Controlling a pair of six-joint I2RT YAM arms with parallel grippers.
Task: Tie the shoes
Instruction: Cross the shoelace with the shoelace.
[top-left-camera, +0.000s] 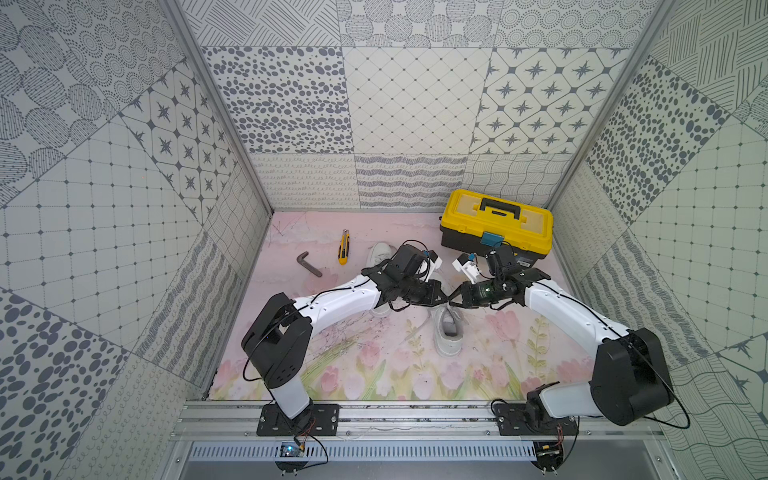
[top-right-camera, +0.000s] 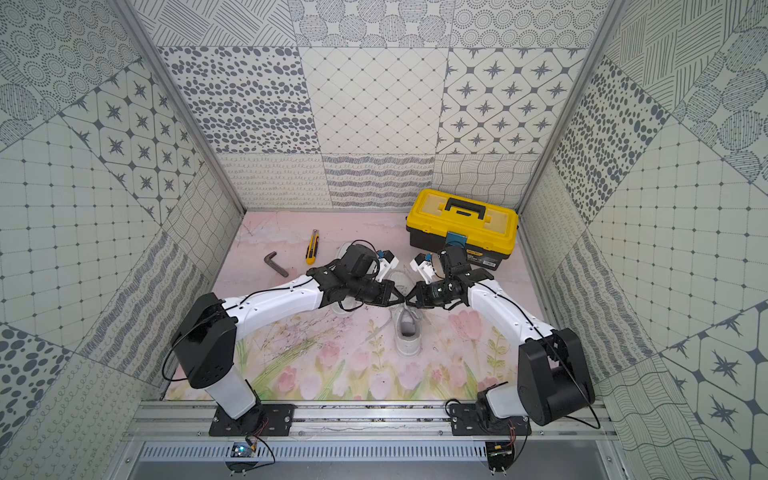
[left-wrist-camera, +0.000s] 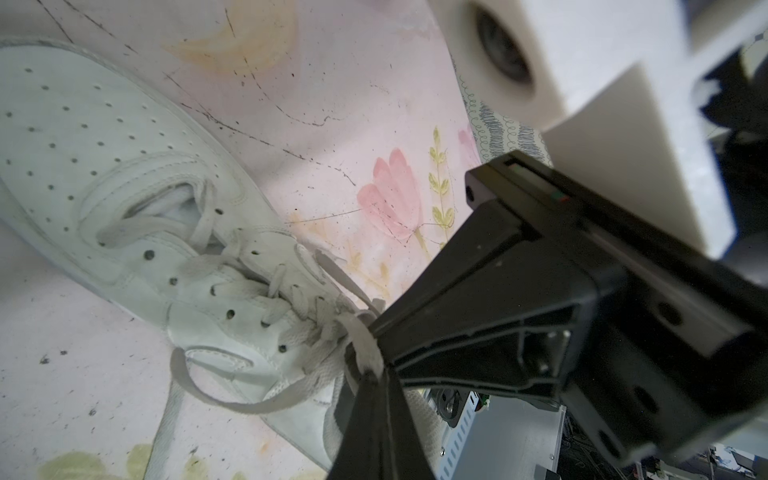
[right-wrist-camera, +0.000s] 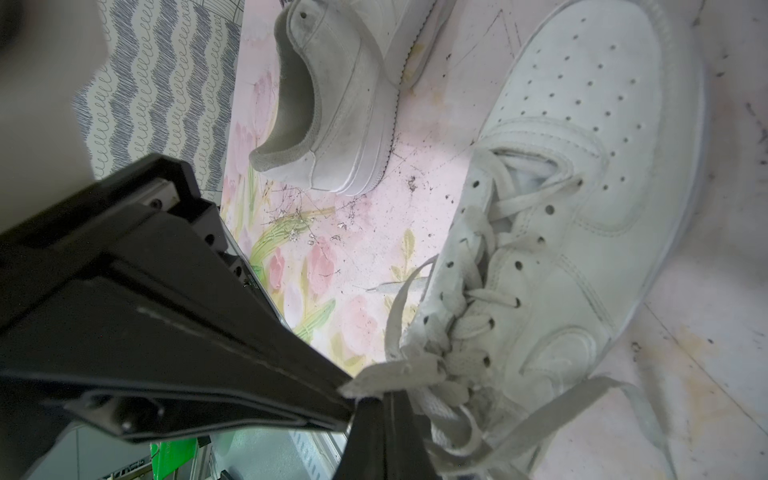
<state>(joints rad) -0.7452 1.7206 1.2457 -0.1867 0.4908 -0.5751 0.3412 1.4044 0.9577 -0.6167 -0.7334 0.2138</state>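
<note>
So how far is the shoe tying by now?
Done: nothing yet; the nearer white low-top lace-up sneaker shows no bow. In hand: left fingers and right fingers are each shut on one of its pale laces. Left: the bow, then probably the second white sneaker behind the left arm, laces hidden.

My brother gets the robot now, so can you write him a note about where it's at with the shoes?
Left tool: shut on a lace.
Right tool: shut on a lace end.
Both pinch over the middle shoe, tips nearly meeting.
The other shoe lies under the left arm.
Done: laces gripped.
To do: no bow shows yet; tie this one, then check the other shoe.
</note>
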